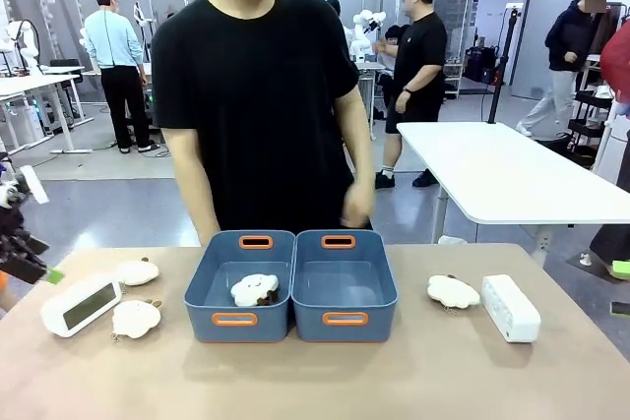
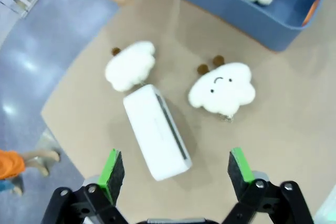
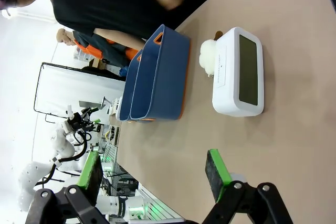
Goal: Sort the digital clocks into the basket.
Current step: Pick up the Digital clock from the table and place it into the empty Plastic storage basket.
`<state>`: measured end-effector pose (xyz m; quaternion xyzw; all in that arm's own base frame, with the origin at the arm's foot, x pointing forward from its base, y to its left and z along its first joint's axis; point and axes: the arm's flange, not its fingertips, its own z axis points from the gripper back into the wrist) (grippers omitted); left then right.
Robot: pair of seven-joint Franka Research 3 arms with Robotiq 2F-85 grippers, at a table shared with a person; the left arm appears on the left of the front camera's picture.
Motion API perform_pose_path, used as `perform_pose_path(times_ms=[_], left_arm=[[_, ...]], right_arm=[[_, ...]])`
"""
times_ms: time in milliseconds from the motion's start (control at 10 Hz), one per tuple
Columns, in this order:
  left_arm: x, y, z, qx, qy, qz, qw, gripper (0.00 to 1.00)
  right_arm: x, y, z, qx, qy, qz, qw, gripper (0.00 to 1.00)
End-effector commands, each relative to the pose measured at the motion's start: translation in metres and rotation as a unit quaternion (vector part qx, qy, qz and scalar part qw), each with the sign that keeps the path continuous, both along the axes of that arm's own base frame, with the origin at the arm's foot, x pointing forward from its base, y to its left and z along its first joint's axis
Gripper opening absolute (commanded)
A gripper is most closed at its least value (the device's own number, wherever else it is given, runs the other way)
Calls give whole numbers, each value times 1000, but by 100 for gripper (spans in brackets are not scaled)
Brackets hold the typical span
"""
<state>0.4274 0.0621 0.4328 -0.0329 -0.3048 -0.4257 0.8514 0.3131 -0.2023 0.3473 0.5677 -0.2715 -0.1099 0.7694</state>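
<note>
Well, one white rounded plastic digital clock lies mid-frame in the left wrist view, between the spread, empty fingers of the left gripper; the other white clock sits upper right in the right wrist view, beyond the right gripper, also spread and empty. Both look hard, light and slippery, so I would pinch each across its narrow width.

Tan table, two blue baskets side by side, two white clocks, four plush sheep
</note>
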Motion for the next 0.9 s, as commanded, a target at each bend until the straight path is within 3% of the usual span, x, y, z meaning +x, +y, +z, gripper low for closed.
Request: perform_pose_path(times_ms=[0, 300, 600, 800], left_arm=[[19, 0, -1, 6, 67, 32, 997, 100], [38, -14, -34, 2, 97, 84, 992, 100], [60, -14, -61, 26, 59, 112, 992, 100], [73, -8, -77, 39, 56, 141, 988, 100]], right_arm=[[0, -1, 0, 1, -4, 1, 1000, 100], [0, -1, 0, 1, -4, 1, 1000, 100], [0, -1, 0, 1, -4, 1, 1000, 100], [0, -1, 0, 1, -4, 1, 1000, 100]])
